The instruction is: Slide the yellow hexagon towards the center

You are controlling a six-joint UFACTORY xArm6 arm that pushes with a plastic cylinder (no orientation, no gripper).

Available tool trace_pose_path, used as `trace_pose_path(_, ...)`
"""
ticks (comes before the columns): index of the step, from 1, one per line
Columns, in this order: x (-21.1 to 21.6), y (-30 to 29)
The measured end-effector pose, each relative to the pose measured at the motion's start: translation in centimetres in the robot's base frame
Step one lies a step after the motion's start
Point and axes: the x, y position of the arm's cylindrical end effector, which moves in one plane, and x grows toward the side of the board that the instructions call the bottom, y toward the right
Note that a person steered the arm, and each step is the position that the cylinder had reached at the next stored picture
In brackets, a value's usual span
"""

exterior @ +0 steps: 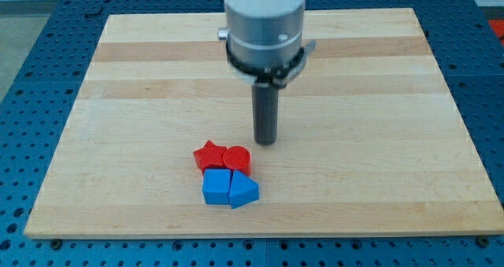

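No yellow hexagon shows in the camera view. My tip (266, 141) is the lower end of the dark rod, near the middle of the wooden board (118, 101). Below and to the left of it sits a tight cluster of blocks: a red star (208, 155), a red cylinder (236, 158), a blue cube (216, 187) and a blue wedge-like block (243, 191). My tip stands apart from them, just above and to the right of the red cylinder. The arm's grey body (264, 19) hides part of the board's top middle.
The board lies on a blue perforated table (31, 101) that shows around all of its edges. The cluster of blocks sits close to the board's bottom edge.
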Motion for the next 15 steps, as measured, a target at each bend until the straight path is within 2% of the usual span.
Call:
trace_pose_path(3, -19.3, 17.8)
trace_pose_path(4, -26.8, 20.0)
trace_pose_path(6, -27.7, 19.5)
trace_pose_path(9, -26.6, 2.7)
trace_pose_path(11, -20.1, -3.4)
trace_pose_path(12, -17.4, -4.6)
trace_pose_path(13, -17.4, -3.7)
trace_pose_path(15, -22.2, -0.5)
